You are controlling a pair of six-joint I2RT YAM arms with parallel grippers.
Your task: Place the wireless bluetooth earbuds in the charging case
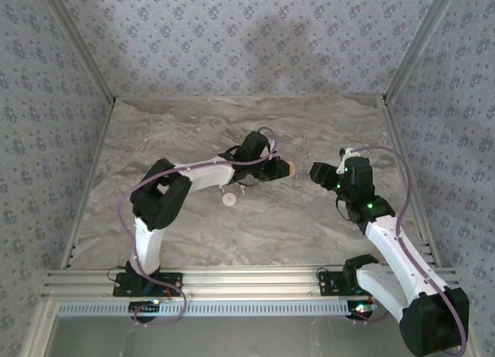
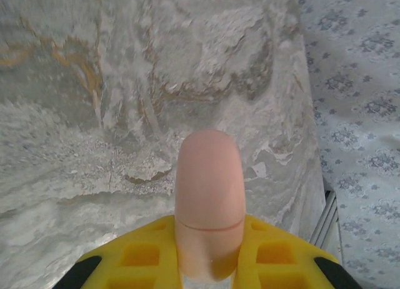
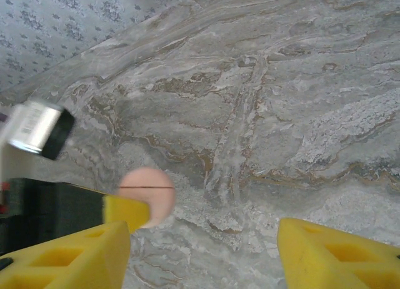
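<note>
Left claw (image 2: 209, 254) is clamped on the pink case (image 2: 209, 189), which sticks out over the table (image 2: 94, 145). The seam looks closed. Right claw (image 3: 203, 251) is spread wide with nothing in it, facing the case's end, close but apart. A pale blob (image 1: 229, 200) lies on the table by my left arm, too small to say what it is. I judge this early: the case is unopened and the earbuds are still to go in.
</note>
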